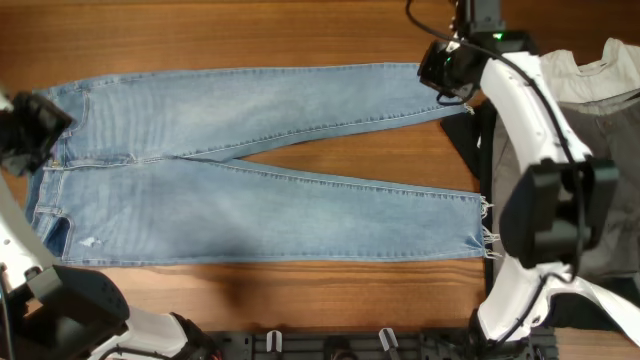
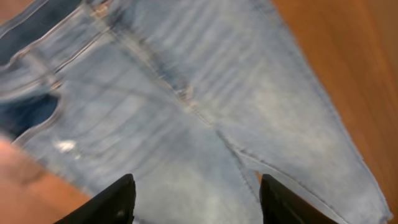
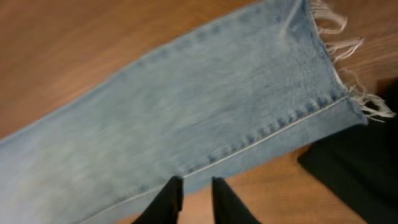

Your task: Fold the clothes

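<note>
I'm logging the tabletop [image 1: 250, 30]: brown wood, with the grain running left to right in the overhead view. The same wood [image 2: 354, 56] is filling the upper right of the left wrist view, and it's showing again in the upper left of the right wrist view. A black strip [image 1: 330, 350] is lying along the near edge, and two pale metal hooks [image 1: 272, 341] are sitting on it, well apart.

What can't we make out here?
- Overhead: garment pile at right, partly behind the right arm, cut by the frame edge.
- Overhead: jeans waistband corner, under the left gripper.
- Right wrist: black garment, cut by the frame corner.
- Left wrist: motion blur, stitching detail lost.
</note>
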